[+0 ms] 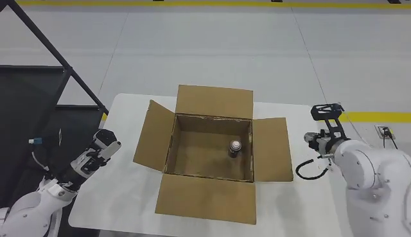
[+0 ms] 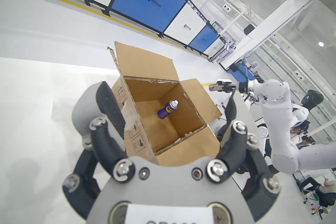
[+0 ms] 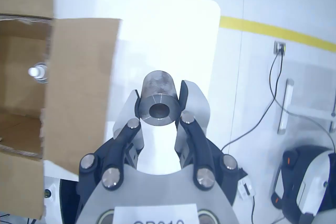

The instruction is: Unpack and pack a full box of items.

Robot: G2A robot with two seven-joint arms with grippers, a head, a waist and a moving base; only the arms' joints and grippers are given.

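An open cardboard box (image 1: 192,157) stands in the middle of the white table, all flaps folded out. Inside it, near the right wall, a blue spray can (image 1: 234,148) (image 2: 168,109) stands upright; its white cap (image 3: 35,72) peeks past the right flap (image 3: 78,78). My right gripper (image 3: 159,93) (image 1: 327,112) hangs beyond that flap, over the table's right end, shut on a grey metal cylinder (image 3: 158,100) with a bore through it. Off the box's left side my left gripper (image 2: 168,92) (image 1: 106,140) is open with nothing between its fingers, pointing toward the box (image 2: 147,70).
The table (image 1: 128,192) has bare strips left and right of the box. A black metal frame (image 1: 38,102) stands by the table's left edge. On the floor past the right edge lie cables and a dark device (image 3: 302,177).
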